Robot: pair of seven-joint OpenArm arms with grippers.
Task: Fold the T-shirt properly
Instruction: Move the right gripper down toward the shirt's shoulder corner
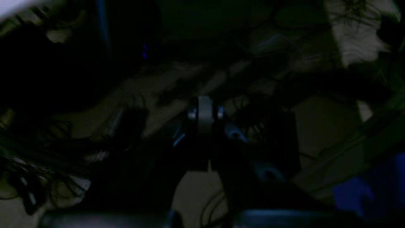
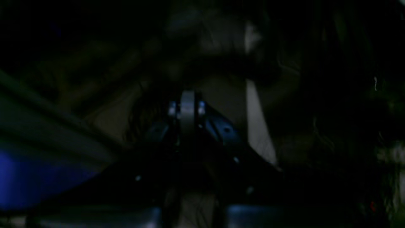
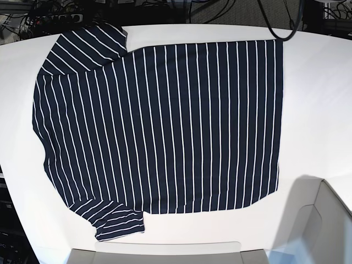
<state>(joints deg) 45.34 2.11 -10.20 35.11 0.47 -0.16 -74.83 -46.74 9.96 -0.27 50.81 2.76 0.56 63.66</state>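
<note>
Navy pinstriped T-shirt [image 3: 165,132] spread flat across the white counter [image 3: 319,82], one sleeve at each left corner, left gripper [image 1: 205,117] and right gripper [image 2: 187,114] both clenched, grasping nothing, in dim wrist views

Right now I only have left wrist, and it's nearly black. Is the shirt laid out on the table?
Observer: Yes. In the base view the T-shirt lies spread flat on the white table.
Operator: Sleeves folded in?
Observer: No. Both stick out at that view's left: the upper sleeve and the lower sleeve.
Operator: Right gripper holding cloth?
Observer: The right wrist view is dark, but the right gripper looks shut, with no fabric visible between its jaws.
</note>
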